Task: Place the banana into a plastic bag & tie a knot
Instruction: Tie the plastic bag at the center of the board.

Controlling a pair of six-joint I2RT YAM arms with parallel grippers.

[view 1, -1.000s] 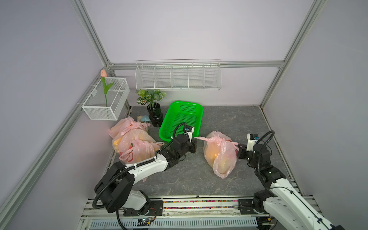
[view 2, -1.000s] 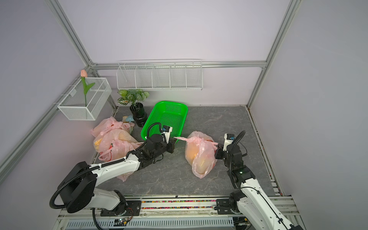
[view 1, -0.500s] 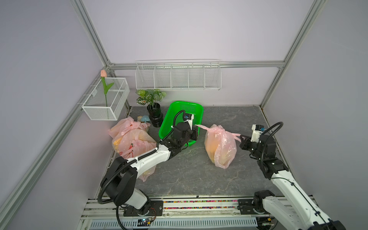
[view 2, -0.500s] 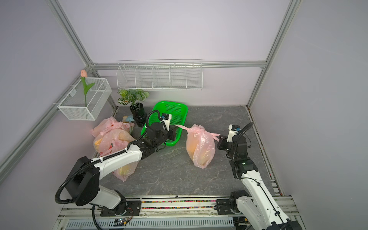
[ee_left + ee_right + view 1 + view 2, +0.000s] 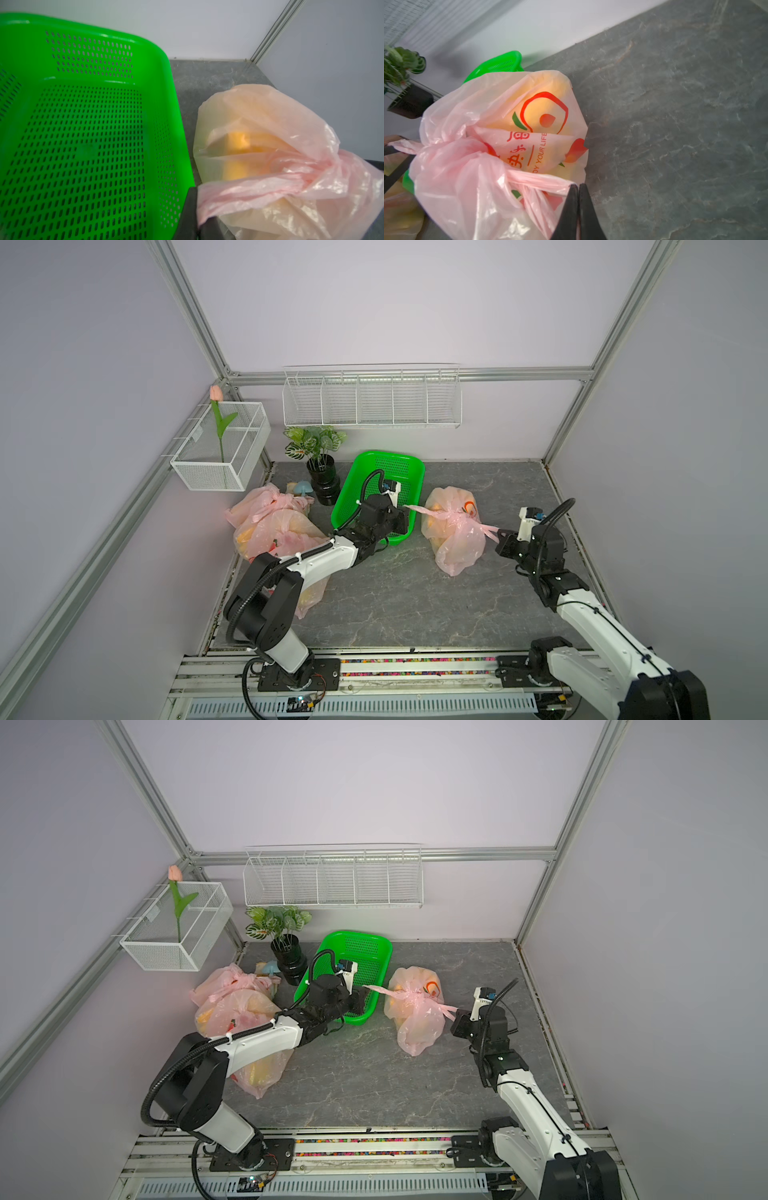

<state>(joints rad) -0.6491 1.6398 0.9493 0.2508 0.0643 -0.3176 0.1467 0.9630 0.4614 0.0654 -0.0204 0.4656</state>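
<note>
In both top views a pink plastic bag (image 5: 455,537) (image 5: 415,1019) sits on the grey table, its two handles crossed in a twist (image 5: 457,512) on top. Yellow banana (image 5: 236,141) (image 5: 544,104) shows dimly through the plastic. My left gripper (image 5: 402,515) (image 5: 362,996) (image 5: 197,218) is shut on the handle that runs toward the green basket. My right gripper (image 5: 500,540) (image 5: 457,1017) (image 5: 578,187) is shut on the opposite handle. Both handles are stretched out straight from the twist.
The green perforated basket (image 5: 374,464) (image 5: 176,116) lies under my left wrist, right beside the bag. A potted plant (image 5: 320,477) and several filled pink bags (image 5: 270,526) stand at the left. Wire racks (image 5: 370,398) hang on the walls.
Both grippers have moved toward the back wall, drawing the handles taut. The bag has shifted back with them, now close to the basket's end.
</note>
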